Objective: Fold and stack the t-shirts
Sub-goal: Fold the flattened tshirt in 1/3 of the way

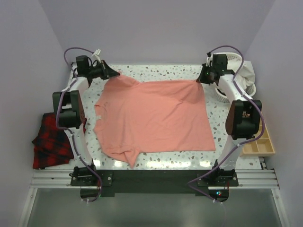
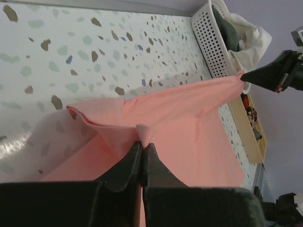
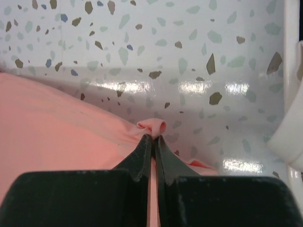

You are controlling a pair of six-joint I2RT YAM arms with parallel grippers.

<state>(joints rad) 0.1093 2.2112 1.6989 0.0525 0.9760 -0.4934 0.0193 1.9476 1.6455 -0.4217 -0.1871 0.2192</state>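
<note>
Salmon-pink cotton fills the middle of the top view: the t-shirt [image 1: 156, 118] lies spread on the speckled tabletop [image 1: 165, 72], with its neck opening toward the left of the frame, its hem toward the right and one sleeve at lower centre. Its far edge, along the upper part of the frame, is held at both ends. The left claw [image 1: 115, 74], at upper left, is pinched tight on a small nub of fabric at the far sleeve. The right claw [image 1: 200, 81], at upper right, is clamped the same way on the far hem corner, and its wrist view shows a little roll of cloth poking out above the closed tips.

Between the two grips the edge runs as a taut line, raised well off the surface in the left wrist view, while the rest of the shirt rests flat. This two-point hold looks chosen so the long edge can travel as one straight line; thin cotton held by a single corner would sag and bunch.

No layer is doubled over yet, so folding seems barely begun. The likely next move is to carry that edge toward the bottom of the frame, both claws level. Such small pinches could slip.

A plaid cloth [image 1: 49, 142] sits at the left edge, well apart from the shirt, and a white basket [image 1: 226, 94] is just beside the right claw
</note>
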